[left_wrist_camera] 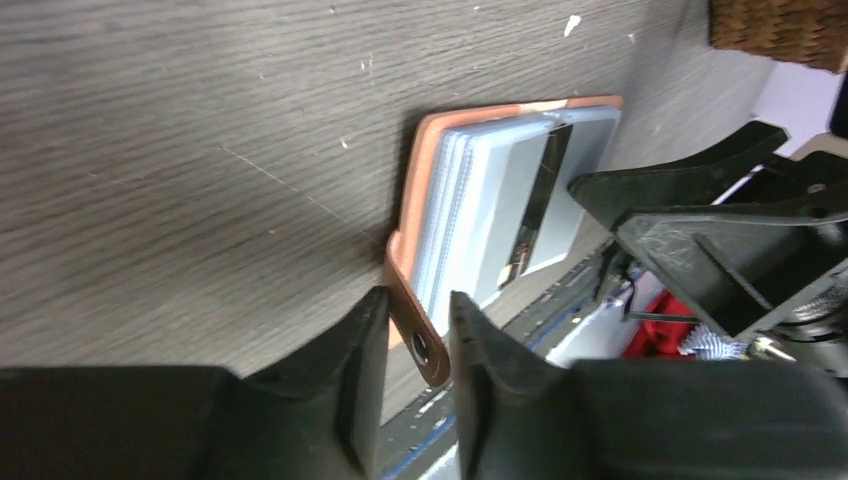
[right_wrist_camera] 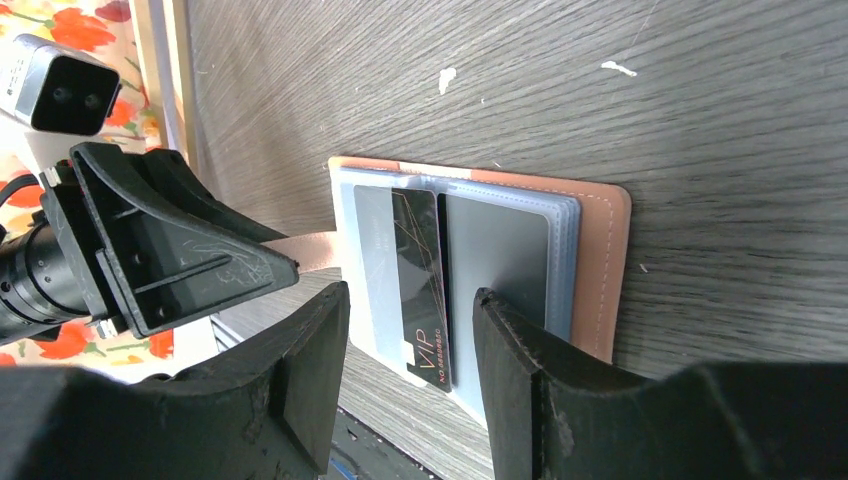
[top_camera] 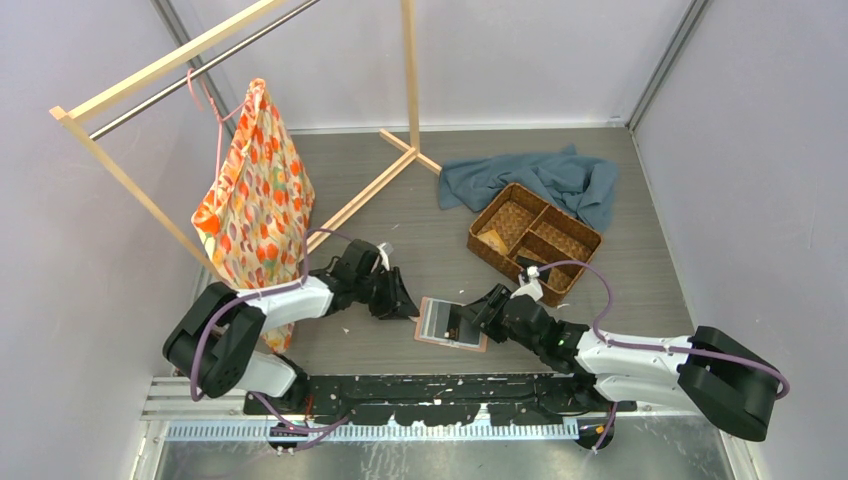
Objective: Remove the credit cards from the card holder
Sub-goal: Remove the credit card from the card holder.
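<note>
The card holder [top_camera: 452, 323] lies open on the table [top_camera: 430, 230] between the left gripper [top_camera: 408, 305] and the right gripper [top_camera: 478, 318]. The basket [top_camera: 533, 240] is behind it, and a credit card [right_wrist_camera: 422, 285] is apparently tucked in at its centre.

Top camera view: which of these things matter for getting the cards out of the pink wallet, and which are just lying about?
Job in hand:
salmon-pink leather-like card holder
black plastic VIP card, tucked in its slot

Just lying about:
brown woven basket
blue-grey crumpled cloth
orange patterned fabric bag
wooden clothes rack

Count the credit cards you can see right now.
2 that I can tell: a black card sticking out of the open card holder, and a tan card in the woven basket. More may be hidden inside the holder's sleeves.
</note>
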Robot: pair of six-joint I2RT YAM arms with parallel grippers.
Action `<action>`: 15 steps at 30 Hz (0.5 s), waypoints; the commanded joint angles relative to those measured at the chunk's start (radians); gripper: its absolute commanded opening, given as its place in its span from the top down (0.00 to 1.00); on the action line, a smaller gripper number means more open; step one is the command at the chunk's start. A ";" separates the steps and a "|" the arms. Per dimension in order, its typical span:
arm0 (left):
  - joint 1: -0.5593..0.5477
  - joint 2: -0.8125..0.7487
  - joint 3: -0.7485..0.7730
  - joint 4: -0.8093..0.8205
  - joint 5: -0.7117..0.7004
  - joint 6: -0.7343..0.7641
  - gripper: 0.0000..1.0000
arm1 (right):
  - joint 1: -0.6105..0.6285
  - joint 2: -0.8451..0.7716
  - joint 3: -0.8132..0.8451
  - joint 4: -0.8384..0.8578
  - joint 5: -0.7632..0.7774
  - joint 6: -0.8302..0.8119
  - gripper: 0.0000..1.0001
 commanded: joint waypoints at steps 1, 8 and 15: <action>0.001 0.019 -0.010 0.071 0.080 -0.002 0.61 | 0.002 0.001 -0.024 -0.049 0.026 -0.001 0.46; 0.000 -0.005 -0.031 -0.007 0.080 0.050 0.43 | 0.002 -0.005 -0.024 -0.057 0.030 0.000 0.46; -0.010 -0.004 -0.063 -0.011 0.055 0.063 0.43 | 0.003 0.014 -0.015 -0.046 0.028 -0.002 0.46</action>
